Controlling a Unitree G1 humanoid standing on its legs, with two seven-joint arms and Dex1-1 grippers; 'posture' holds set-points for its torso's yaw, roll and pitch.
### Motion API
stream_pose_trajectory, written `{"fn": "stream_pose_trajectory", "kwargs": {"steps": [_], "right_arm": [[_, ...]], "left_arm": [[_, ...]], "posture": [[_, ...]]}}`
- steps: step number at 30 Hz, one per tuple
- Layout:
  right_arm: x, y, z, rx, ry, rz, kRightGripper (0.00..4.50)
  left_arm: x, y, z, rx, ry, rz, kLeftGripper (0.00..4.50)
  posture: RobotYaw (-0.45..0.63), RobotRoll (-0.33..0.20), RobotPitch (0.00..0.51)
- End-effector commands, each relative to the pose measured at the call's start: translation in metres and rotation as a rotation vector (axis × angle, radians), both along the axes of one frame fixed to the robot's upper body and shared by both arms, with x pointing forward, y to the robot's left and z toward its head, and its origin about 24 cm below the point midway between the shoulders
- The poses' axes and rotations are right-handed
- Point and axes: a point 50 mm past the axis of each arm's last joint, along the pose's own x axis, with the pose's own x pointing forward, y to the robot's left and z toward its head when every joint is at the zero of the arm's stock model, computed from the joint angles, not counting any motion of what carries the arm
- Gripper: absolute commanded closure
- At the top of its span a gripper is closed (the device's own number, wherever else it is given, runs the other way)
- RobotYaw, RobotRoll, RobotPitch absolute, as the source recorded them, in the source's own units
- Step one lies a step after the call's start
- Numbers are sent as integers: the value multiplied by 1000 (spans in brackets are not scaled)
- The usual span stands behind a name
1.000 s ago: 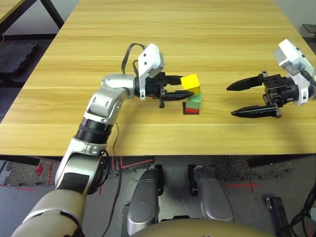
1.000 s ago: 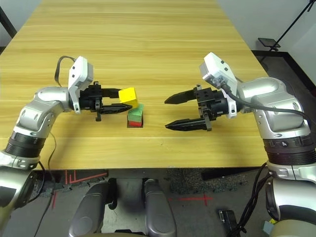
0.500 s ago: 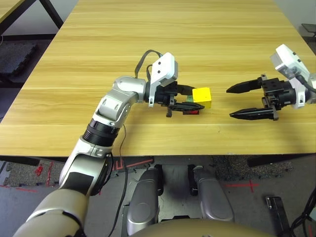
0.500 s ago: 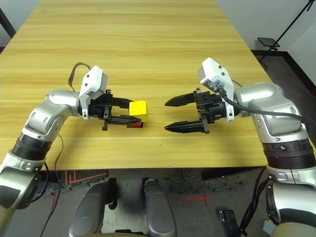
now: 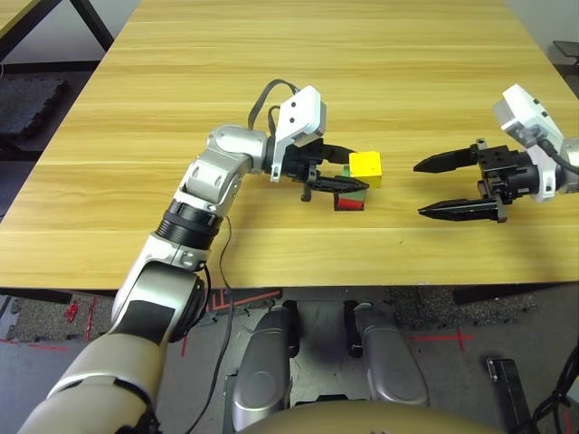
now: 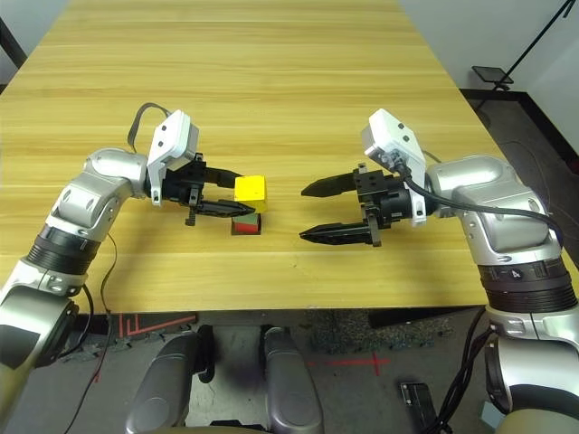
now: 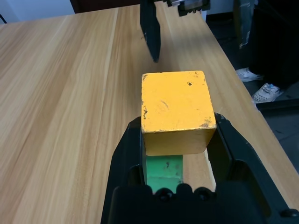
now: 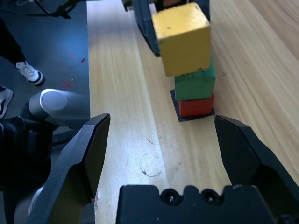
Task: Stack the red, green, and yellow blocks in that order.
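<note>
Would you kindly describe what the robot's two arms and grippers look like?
Both arms are silver metal with black ribbed joint rings. Each wrist carries a white camera housing fed by a black cable. The left gripper and right gripper each have two tapered black fingers.

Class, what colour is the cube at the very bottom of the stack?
Red: the small red cube sits under the green cube, clearest in the right wrist view.
</note>
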Motion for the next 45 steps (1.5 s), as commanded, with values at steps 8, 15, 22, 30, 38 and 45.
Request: {"fn": "stream_pose_trajectory", "kwargs": {"steps": [8,15,22,30,38,45], "right_arm": [[1,1,0,17,-8,1,0],[1,-1,-2,17,-5,-6,0],[1,0,-2,19,-5,-5,0],[1,0,-2,16,-5,-3,0],[2,0,-1,8,-13,-1,0],[2,0,-1,9,-12,6,0]], "left_arm": [[10,-5,7,42,-88,-39,2585],[6,-6,3,52,-77,-84,2585],[7,-9,-1,57,-74,-86,2585],[9,-7,-4,71,-73,-79,2585],[10,-5,-5,76,-66,-70,2585],[11,-5,-5,80,-63,-65,2585]], "posture": [[118,57,221],[114,55,217],[112,53,222],[111,51,223],[117,50,225],[117,50,225]]}}
